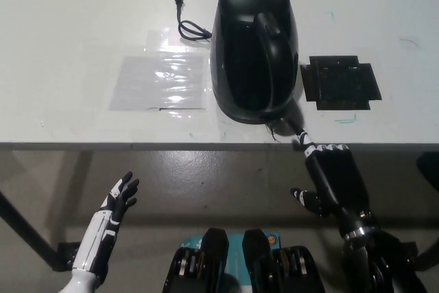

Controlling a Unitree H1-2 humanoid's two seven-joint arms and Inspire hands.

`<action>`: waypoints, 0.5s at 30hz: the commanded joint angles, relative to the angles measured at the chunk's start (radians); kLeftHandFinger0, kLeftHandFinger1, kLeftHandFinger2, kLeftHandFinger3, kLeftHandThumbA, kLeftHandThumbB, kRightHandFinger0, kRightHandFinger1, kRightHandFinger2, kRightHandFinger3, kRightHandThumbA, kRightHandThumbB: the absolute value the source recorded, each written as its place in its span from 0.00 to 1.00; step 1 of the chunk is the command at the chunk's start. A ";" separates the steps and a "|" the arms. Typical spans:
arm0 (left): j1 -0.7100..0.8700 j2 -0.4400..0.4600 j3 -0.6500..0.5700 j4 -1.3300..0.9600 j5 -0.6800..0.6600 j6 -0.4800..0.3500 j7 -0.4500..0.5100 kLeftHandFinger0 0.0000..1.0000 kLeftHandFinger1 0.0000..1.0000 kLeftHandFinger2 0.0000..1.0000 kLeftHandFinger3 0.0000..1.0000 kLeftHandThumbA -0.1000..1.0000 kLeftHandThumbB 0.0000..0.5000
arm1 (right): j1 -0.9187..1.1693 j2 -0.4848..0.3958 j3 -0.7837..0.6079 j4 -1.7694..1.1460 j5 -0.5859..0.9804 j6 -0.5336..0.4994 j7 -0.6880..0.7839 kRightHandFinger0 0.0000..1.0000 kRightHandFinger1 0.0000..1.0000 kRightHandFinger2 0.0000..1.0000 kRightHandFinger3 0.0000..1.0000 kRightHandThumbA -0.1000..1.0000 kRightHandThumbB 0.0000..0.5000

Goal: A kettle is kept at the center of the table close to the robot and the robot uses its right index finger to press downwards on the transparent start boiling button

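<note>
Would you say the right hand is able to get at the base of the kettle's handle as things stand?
Probably yes. The right hand has one finger stretched out, its tip right at the foot of the kettle near the table edge, with nothing between them.

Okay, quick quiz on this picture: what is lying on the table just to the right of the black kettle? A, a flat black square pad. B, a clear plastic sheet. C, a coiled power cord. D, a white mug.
A: a flat black square pad lies right of the kettle, while the clear plastic sheet and cord lie on its left.
</note>
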 commanded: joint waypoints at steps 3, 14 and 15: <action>-0.018 0.013 0.005 -0.032 -0.009 -0.038 -0.011 1.00 1.00 1.00 1.00 0.99 0.42 | -0.071 -0.005 0.014 0.002 0.027 0.001 0.009 0.00 0.00 0.00 1.00 1.00 0.33; -0.021 0.010 0.006 -0.031 -0.009 -0.040 -0.009 1.00 1.00 1.00 1.00 0.99 0.41 | -0.106 -0.005 0.037 0.039 0.026 -0.001 0.006 0.00 0.00 0.00 1.00 1.00 0.34; -0.022 0.010 0.006 -0.030 -0.007 -0.041 -0.008 1.00 1.00 1.00 1.00 0.99 0.41 | -0.107 -0.004 0.038 0.043 0.028 -0.001 0.006 0.00 0.00 0.00 1.00 1.00 0.34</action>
